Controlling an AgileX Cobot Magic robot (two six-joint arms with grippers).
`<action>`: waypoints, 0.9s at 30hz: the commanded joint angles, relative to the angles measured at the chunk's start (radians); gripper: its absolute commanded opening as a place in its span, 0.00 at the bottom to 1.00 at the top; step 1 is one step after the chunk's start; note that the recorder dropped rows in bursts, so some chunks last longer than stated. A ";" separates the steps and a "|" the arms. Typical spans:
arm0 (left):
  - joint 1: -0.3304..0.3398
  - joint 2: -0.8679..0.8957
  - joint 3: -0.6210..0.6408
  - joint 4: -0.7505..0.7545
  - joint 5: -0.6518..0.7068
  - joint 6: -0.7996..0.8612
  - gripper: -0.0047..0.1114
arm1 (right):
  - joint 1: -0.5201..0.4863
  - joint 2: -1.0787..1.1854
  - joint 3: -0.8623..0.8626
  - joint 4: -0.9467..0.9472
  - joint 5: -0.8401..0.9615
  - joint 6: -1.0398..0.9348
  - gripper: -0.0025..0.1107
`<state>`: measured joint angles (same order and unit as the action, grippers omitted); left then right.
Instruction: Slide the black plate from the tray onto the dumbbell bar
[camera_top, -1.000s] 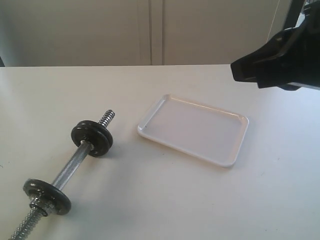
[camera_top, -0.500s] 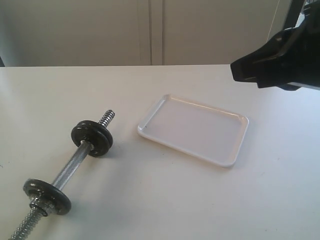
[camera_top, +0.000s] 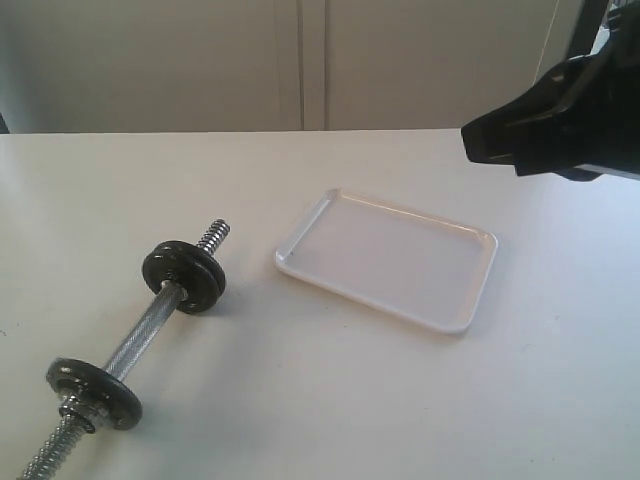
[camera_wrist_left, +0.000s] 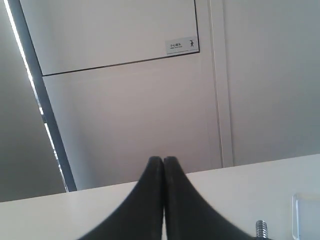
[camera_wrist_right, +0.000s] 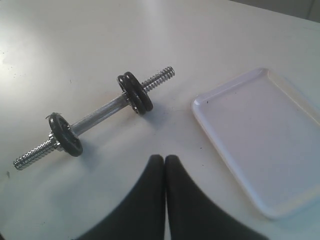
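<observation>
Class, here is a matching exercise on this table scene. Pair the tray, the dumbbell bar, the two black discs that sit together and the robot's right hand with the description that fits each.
Things
1. tray
2. dumbbell bar
3. pair of black discs
4. right hand

Descriptions
A. chrome, lying flat on the table beside the tray
B. shut on nothing, raised above the table
C. white, with nothing in it
D. side by side on the bar, near its threaded end closest to the tray

Pairs: 1-C, 2-A, 3-D, 4-B
</observation>
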<state>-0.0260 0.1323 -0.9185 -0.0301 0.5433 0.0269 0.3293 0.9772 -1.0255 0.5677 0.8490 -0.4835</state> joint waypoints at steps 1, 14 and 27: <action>0.003 -0.132 0.131 -0.006 -0.003 0.000 0.04 | 0.002 -0.008 0.004 0.000 -0.010 0.002 0.02; 0.004 -0.132 0.571 -0.006 -0.004 -0.003 0.04 | 0.002 -0.011 0.004 0.000 -0.022 0.002 0.02; 0.004 -0.132 0.810 -0.015 -0.124 -0.064 0.04 | 0.002 -0.011 0.004 0.000 -0.021 0.002 0.02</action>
<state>-0.0260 0.0048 -0.1544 -0.0321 0.4333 -0.0106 0.3293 0.9731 -1.0255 0.5677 0.8351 -0.4835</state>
